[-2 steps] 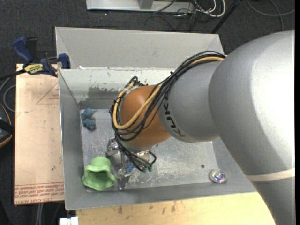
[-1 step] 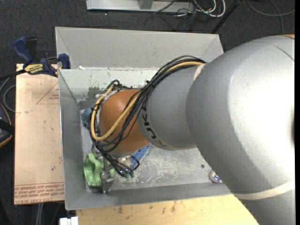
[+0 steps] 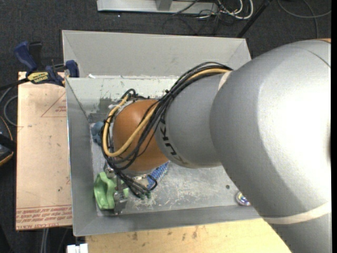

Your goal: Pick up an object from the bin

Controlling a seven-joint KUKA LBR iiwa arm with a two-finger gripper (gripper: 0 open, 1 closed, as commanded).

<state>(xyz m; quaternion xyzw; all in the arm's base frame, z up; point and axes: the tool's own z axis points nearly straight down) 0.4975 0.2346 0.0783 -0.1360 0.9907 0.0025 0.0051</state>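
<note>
The grey arm (image 3: 263, 120) reaches in from the right of the camera view and covers most of the bin's right half. The bin (image 3: 79, 141) is a grey metal trough whose bare floor shows along its lower wall. At the wrist an orange cover (image 3: 131, 136), looped with black and yellow cables (image 3: 158, 104), hangs over the bin's left half.

Below that cover the gripper (image 3: 125, 191) sits low in the lower left corner of the bin, close to the floor. Whether it is spread or pressed together cannot be told, since the wrist and cables hide its working end.

The relation that matters is with the green lumpy thing (image 3: 104, 190), which looks soft. It lies just to the gripper's left, hard against the bin's left wall, with its long axis running along that wall. It appears to be beside the gripper rather than within it, so a grasp would probably call for a short shift toward the wall.

A blue netted thing (image 3: 159, 172) peeks out from under the wrist on the gripper's other side. A blue scrap (image 3: 95, 132) lies farther up the left wall, and a small shiny thing (image 3: 241, 198) rests well apart toward the lower right.
</note>
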